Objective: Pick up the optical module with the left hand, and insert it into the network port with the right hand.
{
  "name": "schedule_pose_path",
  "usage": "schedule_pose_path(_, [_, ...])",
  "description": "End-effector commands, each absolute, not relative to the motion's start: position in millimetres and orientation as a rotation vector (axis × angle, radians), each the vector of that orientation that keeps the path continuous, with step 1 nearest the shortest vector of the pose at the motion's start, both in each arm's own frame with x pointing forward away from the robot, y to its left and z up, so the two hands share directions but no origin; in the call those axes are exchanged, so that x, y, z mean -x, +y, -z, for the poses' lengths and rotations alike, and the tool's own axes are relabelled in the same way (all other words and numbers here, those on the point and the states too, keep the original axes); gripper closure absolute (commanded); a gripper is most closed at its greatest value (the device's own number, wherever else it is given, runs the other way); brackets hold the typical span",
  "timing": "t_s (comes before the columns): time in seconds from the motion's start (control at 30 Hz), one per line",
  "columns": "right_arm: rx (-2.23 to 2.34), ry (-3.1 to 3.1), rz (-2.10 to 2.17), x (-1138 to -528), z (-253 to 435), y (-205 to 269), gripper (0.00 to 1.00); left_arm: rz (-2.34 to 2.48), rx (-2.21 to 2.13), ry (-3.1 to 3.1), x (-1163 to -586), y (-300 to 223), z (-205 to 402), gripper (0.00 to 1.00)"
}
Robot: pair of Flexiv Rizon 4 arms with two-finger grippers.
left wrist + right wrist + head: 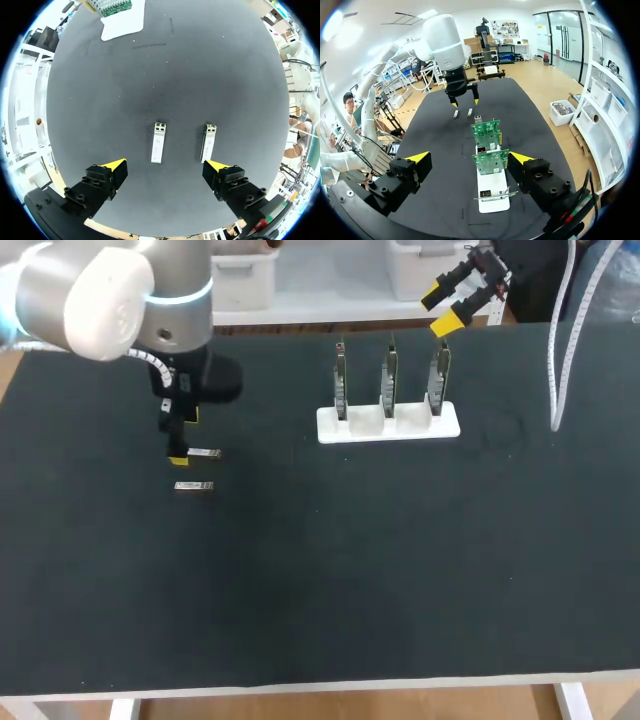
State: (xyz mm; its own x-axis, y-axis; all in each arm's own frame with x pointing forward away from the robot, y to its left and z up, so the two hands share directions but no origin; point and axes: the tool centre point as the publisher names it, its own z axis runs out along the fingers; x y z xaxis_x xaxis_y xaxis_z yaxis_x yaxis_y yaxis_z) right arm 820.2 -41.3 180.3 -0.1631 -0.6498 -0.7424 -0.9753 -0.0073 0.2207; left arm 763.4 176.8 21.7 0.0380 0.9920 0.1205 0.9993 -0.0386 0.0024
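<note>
Over the left part of the black matte table (300,590), L gripper (185,438) hangs low w/ its yellow-tipped fingers spread wide, pinching nothing. Two small silver oblong metal optical modules (203,453) lie flat on the table, parallel & side by side, not touching each other. Per L wrist view, one module (158,142) sits between the fingers, the other (208,142) just ahead of one fingertip (216,165); neither is touched. Approx. mid-table, toward the far edge, a white rectangular plastic holder (388,424) carries three upright green circuit boards (487,150) in a row. R gripper (460,295) is up at the far right, behind the holder, well apart from the modules; fingers spread, empty.
</note>
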Motion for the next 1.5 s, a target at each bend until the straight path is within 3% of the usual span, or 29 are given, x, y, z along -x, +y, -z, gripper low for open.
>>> schedule_pose_path(0.03, [1.779, 1.806, -1.204, -829, -181, -41, 0.00, 0.121, 2.210, -2.115, -768, 176, -21, 0.00])
schedule_pose_path(1.5, [1.779, 1.806, -1.204, -829, -181, -41, 0.00, 0.010, 2.244, -2.091, -773, 163, 1, 0.00])
